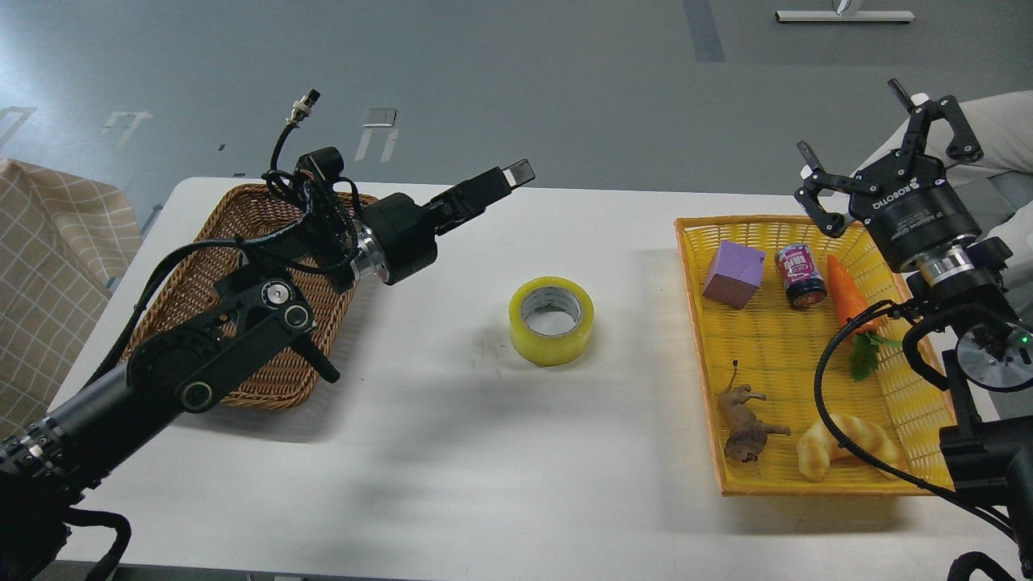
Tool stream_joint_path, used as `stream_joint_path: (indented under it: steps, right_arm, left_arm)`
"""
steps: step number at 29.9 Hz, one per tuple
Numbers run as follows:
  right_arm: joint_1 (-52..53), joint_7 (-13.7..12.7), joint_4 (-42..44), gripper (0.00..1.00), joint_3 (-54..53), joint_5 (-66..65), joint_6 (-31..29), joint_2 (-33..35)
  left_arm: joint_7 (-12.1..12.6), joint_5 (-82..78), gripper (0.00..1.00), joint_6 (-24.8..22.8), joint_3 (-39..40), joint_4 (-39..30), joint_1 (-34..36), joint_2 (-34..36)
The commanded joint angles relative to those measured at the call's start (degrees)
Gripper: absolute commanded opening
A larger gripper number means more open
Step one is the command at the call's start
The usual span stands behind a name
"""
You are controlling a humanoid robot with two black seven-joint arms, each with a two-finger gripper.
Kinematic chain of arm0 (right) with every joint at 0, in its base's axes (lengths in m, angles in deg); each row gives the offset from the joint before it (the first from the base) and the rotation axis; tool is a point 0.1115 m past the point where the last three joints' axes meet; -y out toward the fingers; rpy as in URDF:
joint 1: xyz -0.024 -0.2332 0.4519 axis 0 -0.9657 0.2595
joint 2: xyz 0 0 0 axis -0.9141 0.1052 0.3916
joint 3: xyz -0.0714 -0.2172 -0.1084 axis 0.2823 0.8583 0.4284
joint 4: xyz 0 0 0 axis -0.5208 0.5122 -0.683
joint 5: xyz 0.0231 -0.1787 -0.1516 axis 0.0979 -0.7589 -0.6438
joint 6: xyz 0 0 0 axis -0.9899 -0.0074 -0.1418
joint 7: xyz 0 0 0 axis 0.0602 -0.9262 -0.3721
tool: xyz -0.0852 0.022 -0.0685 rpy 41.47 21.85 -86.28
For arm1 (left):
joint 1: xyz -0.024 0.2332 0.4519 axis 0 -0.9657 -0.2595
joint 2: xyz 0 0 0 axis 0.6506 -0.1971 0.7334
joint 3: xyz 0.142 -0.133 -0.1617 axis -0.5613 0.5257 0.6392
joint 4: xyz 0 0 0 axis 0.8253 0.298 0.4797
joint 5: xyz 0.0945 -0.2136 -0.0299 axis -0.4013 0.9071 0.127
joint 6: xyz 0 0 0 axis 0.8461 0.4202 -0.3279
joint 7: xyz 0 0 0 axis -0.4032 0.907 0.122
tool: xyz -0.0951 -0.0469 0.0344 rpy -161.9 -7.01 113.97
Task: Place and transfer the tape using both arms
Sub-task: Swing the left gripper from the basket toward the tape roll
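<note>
The tape [555, 345], a yellowish roll with a grey-white core, lies flat on the white table [484, 452] near the middle. My left gripper [507, 177] reaches in from the left, above the table, to the upper left of the tape and apart from it. It is seen edge-on, so its fingers overlap and I cannot tell its state. My right gripper [849, 119] is raised above the far right corner of the yellow basket [696, 323], fingers spread open and empty.
A brown wicker basket [242, 211] sits at the left under my left arm. The yellow basket holds a purple block [733, 273], a small can [799, 276], a toy carrot [846, 286], a toy animal [746, 426] and a croissant toy [839, 444]. A checked cloth [40, 266] hangs at the far left.
</note>
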Motion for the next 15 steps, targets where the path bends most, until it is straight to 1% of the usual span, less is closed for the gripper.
stream_joint_path:
  steps: [1,3,7,9,11,15]
  right_arm:
    - [-1.2,0.0,-0.1,1.0,-0.8,0.0,0.0,0.0]
    - [-1.6,0.0,-0.1,1.0,-1.2,0.0,0.0,0.0]
    - [-2.5,0.0,0.5,1.0,-2.0,0.0,0.0,0.0]
    - [-3.1,0.1,0.5,1.0,-2.1,0.0,0.0,0.0]
    - [-3.4,0.5,0.5,1.0,-2.2,0.0,0.0,0.0]
    - [-4.0,1.3,0.5,1.0,-2.5,0.0,0.0,0.0]
  left_arm:
    - [0.5,1.6,0.98,0.0,0.4,-0.5,0.3,0.2]
    - [0.3,1.4,0.98,0.1,0.2,-0.5,0.5,0.0]
    - [0.3,0.0,0.98,1.9,-0.5,-0.6,3.4,-0.5]
    - [0.3,-1.2,0.98,2.0,-0.6,-0.6,4.1,-0.5]
    - [0.3,-4.2,0.98,2.1,-1.3,-0.6,4.6,-0.5]
    - [0.4,-11.6,0.98,2.0,-5.1,-0.5,5.2,-0.5]
